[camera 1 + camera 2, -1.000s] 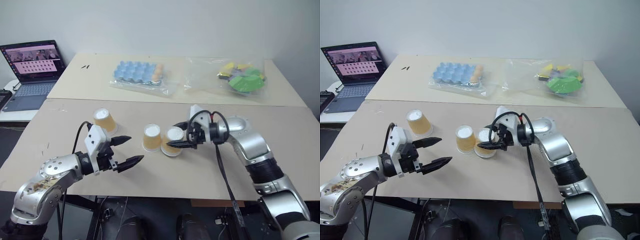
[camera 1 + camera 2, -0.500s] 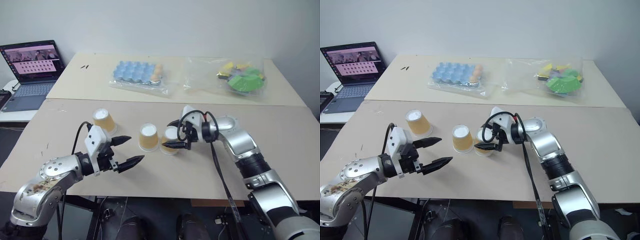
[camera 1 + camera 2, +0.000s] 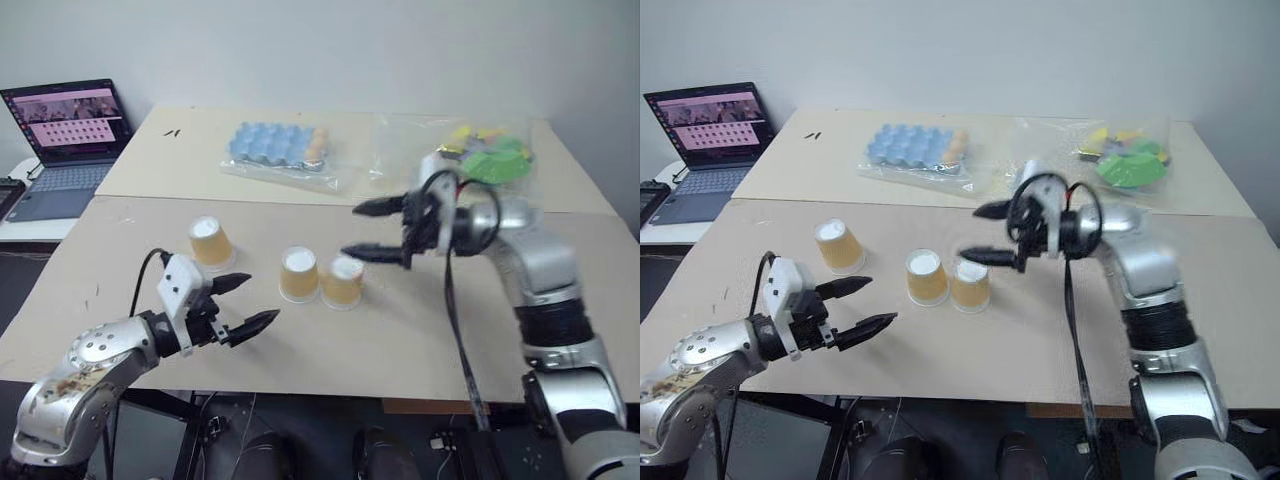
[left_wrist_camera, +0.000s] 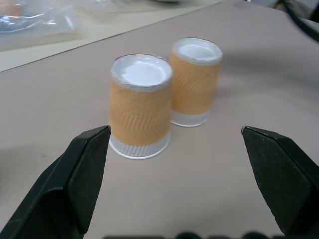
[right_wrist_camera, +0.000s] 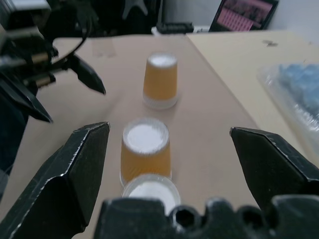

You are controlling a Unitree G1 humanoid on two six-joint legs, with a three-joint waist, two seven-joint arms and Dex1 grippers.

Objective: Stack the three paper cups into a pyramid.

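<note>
On the near table [image 3: 420, 340], two cups stand upside down and side by side, white bases up: the left base cup [image 3: 298, 275] and the right base cup [image 3: 342, 282], touching or very nearly so. That's the bottom row of the pyramid in place. The third cup [image 3: 209, 242] sits apart, off to the left and a little farther back, also inverted.

The right gripper [image 3: 378, 230] hangs above and just right of the pair, fingers spread wide, holding nothing. The left gripper [image 3: 243, 305] hovers low in front of the pair, fingers spread wide too, empty, and pointing toward the two base cups in its wrist view.

So the step now, by my reading, is fetching that third cup and crowning the row. The left gripper is the nearer one. Best approach: come in level at mid-height on the cup's side, close gently so the paper wall doesn't buckle, and lift straight up before travelling. Carry it well above the two bases, centre it over the seam between them, and lower it slowly so its rim lands on both white bases. Open the fingers fully and back away without brushing the row; these cups look light, and a nudge could topple everything.
</note>
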